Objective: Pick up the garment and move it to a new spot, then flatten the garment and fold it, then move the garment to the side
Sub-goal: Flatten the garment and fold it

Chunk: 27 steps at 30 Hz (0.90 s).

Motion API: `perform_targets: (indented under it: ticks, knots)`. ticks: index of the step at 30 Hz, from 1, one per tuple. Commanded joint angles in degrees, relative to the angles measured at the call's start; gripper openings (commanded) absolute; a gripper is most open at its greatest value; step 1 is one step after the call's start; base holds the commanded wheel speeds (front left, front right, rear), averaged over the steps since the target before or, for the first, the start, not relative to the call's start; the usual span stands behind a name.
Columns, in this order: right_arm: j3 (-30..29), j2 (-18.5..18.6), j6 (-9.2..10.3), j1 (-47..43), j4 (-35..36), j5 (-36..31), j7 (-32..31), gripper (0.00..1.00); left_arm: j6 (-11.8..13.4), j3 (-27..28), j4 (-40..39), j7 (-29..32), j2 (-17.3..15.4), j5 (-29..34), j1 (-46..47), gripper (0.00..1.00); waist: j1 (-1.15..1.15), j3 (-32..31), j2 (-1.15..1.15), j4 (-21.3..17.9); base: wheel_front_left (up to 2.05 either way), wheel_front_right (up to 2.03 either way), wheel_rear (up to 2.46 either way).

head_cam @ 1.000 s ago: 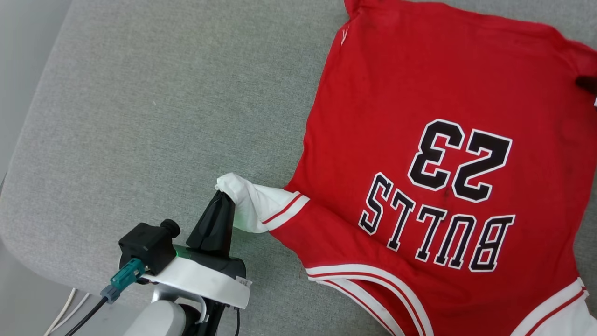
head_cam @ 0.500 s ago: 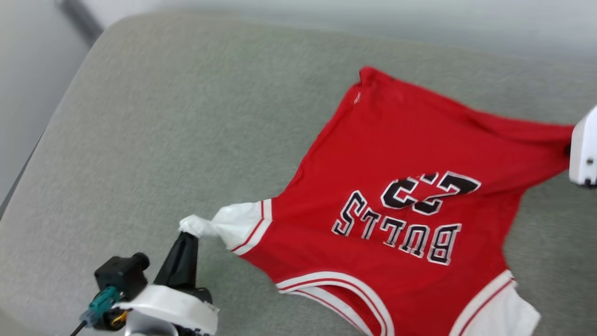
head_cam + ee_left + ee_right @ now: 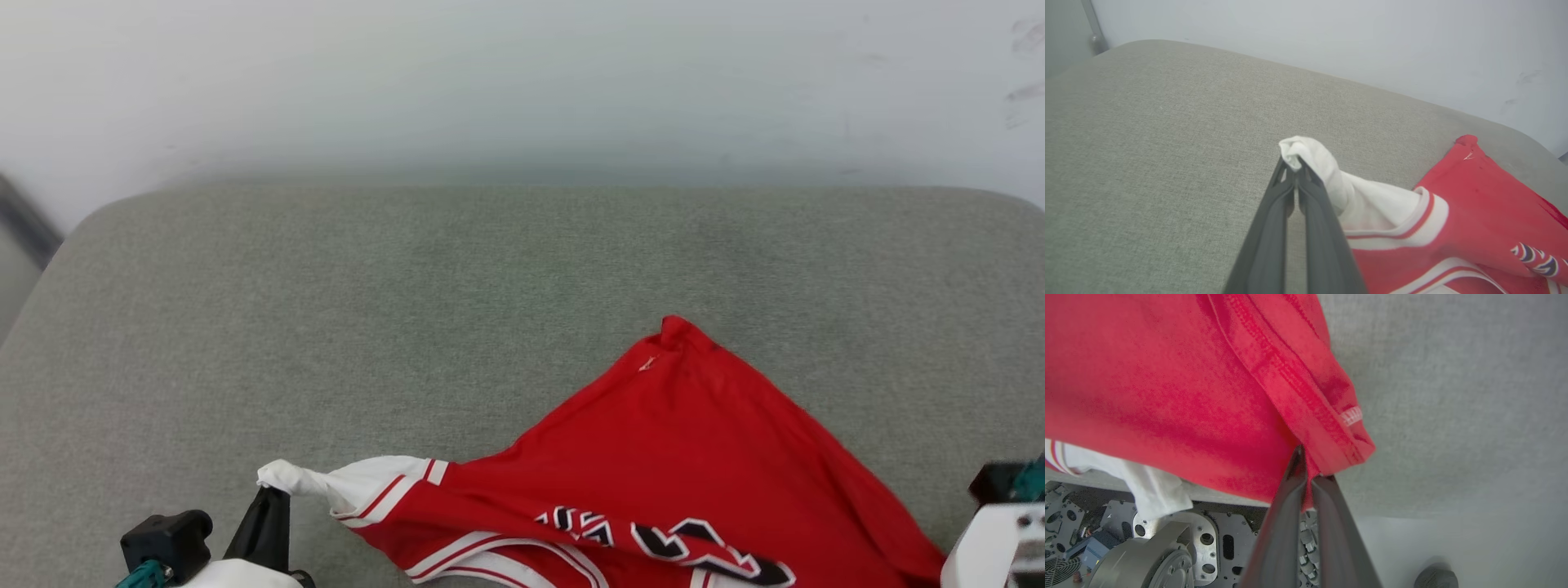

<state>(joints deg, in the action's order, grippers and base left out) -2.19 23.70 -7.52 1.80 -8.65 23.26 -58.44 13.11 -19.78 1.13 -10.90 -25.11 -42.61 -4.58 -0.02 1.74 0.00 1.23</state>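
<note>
Left wrist view: the left gripper [image 3: 1295, 163] has its two dark fingers pressed together on the bunched tip of a white sleeve of the garment [image 3: 1474, 212]. In the right wrist view, the right gripper [image 3: 1308, 473] is pinched onto a stitched red hem corner. The jersey stretches between them, its long axis running left to right along the near edge of the grey cushion [image 3: 326, 327]. One free red corner peaks towards the pale wall [image 3: 490, 82]; the striped trim and lettering lie nearest the robot.
</note>
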Motion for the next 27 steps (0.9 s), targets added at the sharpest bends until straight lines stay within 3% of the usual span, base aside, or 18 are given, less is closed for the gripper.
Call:
perform_targets:
  ticks: [1,2,3,4,5,6,10,19,23,27]
  knots:
    - [-0.47,-1.78,0.05,-3.35,1.18,0.52,-0.47,0.0,0.24,0.23,0.01,0.19,-0.35,-0.3,-0.84,0.0,0.02,-2.05,0.0,-2.26,0.0,0.0,0.0]
    - [-0.55,-2.25,0.05,-5.1,2.11,0.16,-0.11,0.0,0.35,0.18,-0.03,0.31,-0.29,-0.36,-0.93,0.0,0.02,-2.17,0.0,-2.58,0.0,0.0,0.0]
    - [-1.14,-3.44,0.06,-6.72,2.43,0.54,0.23,0.14,0.35,0.01,-0.1,0.5,-0.27,-0.38,-1.0,0.0,0.02,-2.18,0.0,-2.87,0.0,0.0,0.0]
    - [-1.63,-4.46,0.06,-8.2,2.6,0.56,0.93,0.41,0.32,-0.1,-0.1,0.57,-0.25,-0.46,-1.07,0.0,0.02,-2.27,0.0,-3.09,0.0,0.0,0.0]
    - [-2.19,-5.14,0.05,-9.06,2.92,0.12,2.23,0.82,0.27,-0.2,-0.13,0.72,-0.27,-0.53,-1.12,0.0,0.02,-2.28,0.0,-3.19,0.0,0.0,0.0]
    - [-3.24,-6.57,0.06,-9.55,2.88,0.57,3.63,1.0,0.3,-0.2,-0.17,0.81,-0.32,-0.61,-1.2,0.0,0.02,-2.23,0.0,-3.4,0.0,0.0,0.0]
    - [-5.36,-8.9,0.05,-9.75,4.02,1.46,10.51,1.0,0.34,-0.38,-0.41,1.26,-0.66,-0.6,-1.09,0.0,0.02,-2.01,0.0,-3.83,0.0,0.0,0.0]
    - [-6.61,-10.47,0.04,0.17,3.18,1.23,37.44,1.0,0.53,-0.96,-2.16,1.89,-0.87,0.19,0.95,0.0,0.02,0.28,0.0,-3.38,0.0,0.0,0.0]
    - [-3.74,-9.86,0.04,7.89,-1.2,2.05,39.72,1.0,0.19,-1.19,-3.35,1.93,-0.91,0.75,3.09,0.0,0.02,3.24,0.0,-2.24,0.0,0.0,0.0]
    - [0.41,-8.46,0.04,16.14,-5.91,3.08,35.5,1.0,-0.61,-2.08,-4.07,1.84,-0.64,1.63,5.73,0.0,0.02,6.54,0.0,-0.26,0.0,0.0,0.0]
